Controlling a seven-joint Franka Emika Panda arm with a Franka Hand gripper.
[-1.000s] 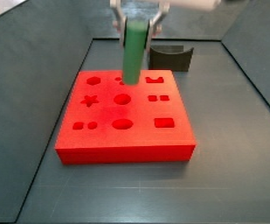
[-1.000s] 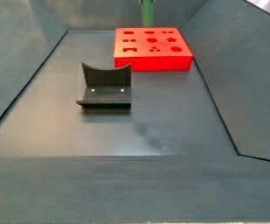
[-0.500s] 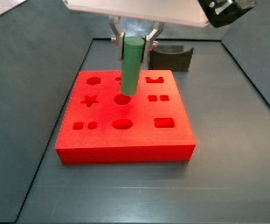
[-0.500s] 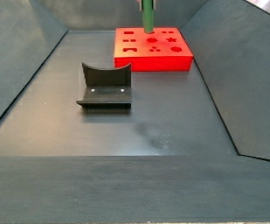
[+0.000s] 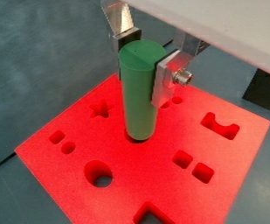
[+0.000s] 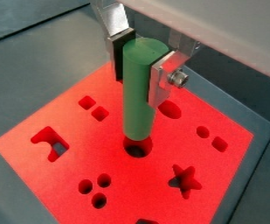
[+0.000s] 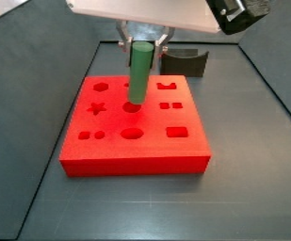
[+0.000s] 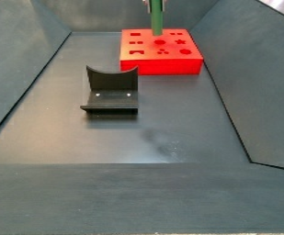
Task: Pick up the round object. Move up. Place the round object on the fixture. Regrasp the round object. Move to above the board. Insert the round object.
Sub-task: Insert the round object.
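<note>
Peg held upright over the board
The green peg (image 5: 138, 92) is clamped vertically by the gripper (image 5: 147, 54), its lower end at a round hole in the red board (image 7: 135, 153).

A robotics test rig in a lab is suggested. A bare dark grey surface (image 8: 169, 128) is enclosed by sloped grey walls (image 8: 21, 73). Only purpose-made parts are seen on it: the red board (image 7: 135, 127) with shaped recesses and the dark fixture (image 8: 111, 90). A robot hand (image 7: 144, 40) is held above the board.

The claw (image 5: 147, 54) is cut off above its fingers; the round object (image 8: 156, 16) runs off frame.
</note>
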